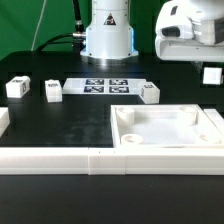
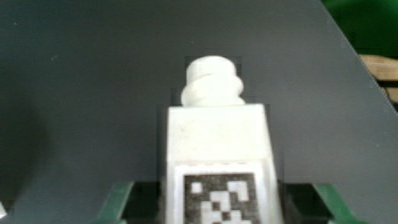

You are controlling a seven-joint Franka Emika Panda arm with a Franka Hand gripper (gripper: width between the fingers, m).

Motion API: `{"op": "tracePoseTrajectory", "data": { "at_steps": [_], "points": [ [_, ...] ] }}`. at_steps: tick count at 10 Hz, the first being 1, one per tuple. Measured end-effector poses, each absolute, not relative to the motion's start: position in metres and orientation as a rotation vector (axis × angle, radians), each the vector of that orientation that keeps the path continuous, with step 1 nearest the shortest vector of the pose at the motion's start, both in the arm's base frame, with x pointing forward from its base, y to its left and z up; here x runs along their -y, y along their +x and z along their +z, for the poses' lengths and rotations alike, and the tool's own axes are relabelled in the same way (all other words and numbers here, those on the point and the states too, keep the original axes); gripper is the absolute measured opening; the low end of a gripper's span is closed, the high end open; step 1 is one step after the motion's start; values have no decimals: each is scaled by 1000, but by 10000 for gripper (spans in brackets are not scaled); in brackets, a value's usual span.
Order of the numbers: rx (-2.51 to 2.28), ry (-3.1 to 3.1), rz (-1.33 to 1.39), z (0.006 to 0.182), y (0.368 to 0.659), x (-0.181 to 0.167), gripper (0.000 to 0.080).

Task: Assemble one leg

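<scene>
The hand [image 1: 210, 66] grasps one leg [image 2: 217, 130] by its tagged end, above the worktop [image 1: 60, 122] at the exterior view's right, probably leaving its peg free for the tray [image 1: 205, 140]

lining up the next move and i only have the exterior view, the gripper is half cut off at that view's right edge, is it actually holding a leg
observer: yes. In the wrist view the leg sits between the fingers of the gripper, one finger on each side.
operator: which way is the peg end facing
observer: the rounded peg tip points away from the gripper, and the tag faces the wrist camera.
operator: whats past the tip
observer: only bare black table shows beyond it. The tray-like part is nowhere in the wrist view.
</scene>
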State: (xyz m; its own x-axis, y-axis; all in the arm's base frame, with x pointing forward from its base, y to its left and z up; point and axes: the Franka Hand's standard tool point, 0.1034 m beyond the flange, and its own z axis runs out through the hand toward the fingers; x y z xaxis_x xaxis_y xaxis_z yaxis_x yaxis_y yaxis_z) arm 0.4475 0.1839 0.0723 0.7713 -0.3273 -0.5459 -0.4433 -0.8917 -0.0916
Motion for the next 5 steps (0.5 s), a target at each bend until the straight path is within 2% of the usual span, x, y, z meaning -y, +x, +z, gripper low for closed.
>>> {"op": "tracePoseTrajectory", "data": {
  "at_steps": [2,5],
  "points": [
    [-613,-2815,587,73,457,-177,290],
    [-517,-2933,203,90,463,-163,290]
  ]
}}
